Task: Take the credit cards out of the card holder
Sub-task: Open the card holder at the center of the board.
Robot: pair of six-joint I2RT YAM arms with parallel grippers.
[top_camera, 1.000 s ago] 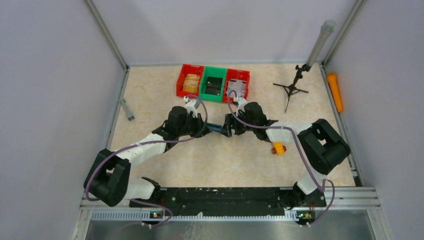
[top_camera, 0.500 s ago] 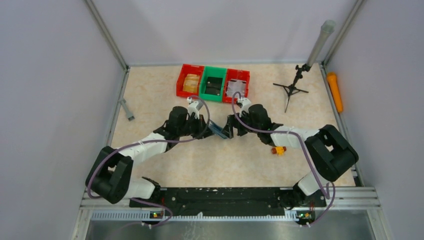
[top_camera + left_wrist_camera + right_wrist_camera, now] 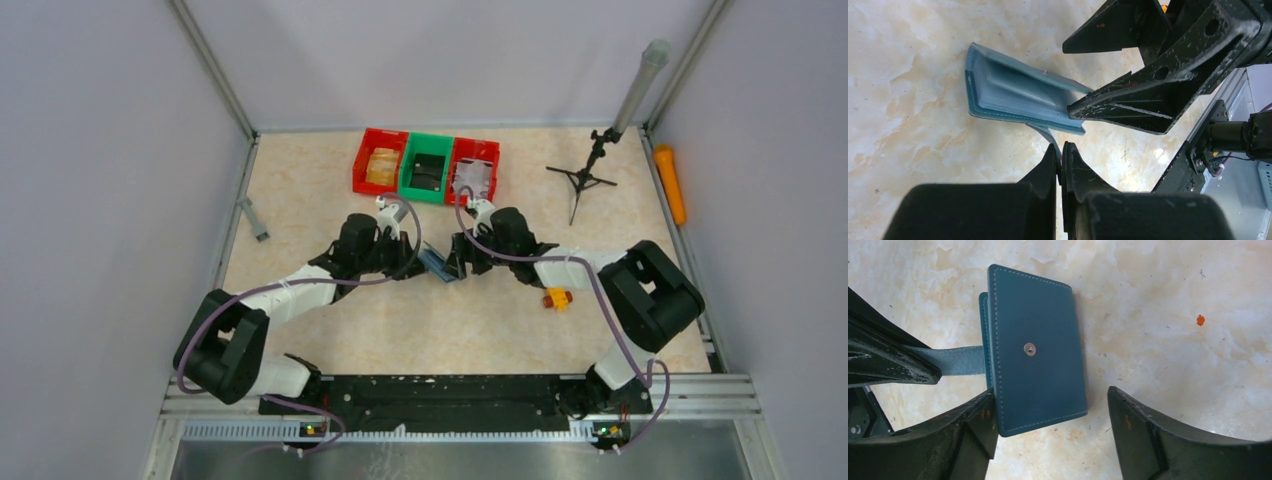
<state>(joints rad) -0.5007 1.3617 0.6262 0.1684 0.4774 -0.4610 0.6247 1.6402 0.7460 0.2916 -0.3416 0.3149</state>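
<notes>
The teal-blue card holder [image 3: 437, 264] sits mid-table between my two grippers, folded, with its snap stud up in the right wrist view [image 3: 1040, 360]. My left gripper [image 3: 1061, 150] is shut on the thin blue strap that runs out from the card holder [image 3: 1013, 95]. My right gripper [image 3: 1050, 392] is open and straddles the holder's near end; one finger [image 3: 973, 425] touches its stitched edge and the other stands apart. The credit cards are hidden; no card shows at the holder's paler open edge.
Two red bins [image 3: 379, 160] [image 3: 474, 166] flank a green bin [image 3: 427, 168] at the back; the green one holds something dark. A yellow-orange toy block [image 3: 556, 297] lies under the right forearm. A small tripod [image 3: 585, 178], an orange cylinder [image 3: 669, 182] and a grey tool [image 3: 254, 219] lie nearer the walls.
The card holder has swung from a thin edge-on line to a tilted flat shape and shifted slightly toward the near side. The left gripper has stayed shut and the right one open.
</notes>
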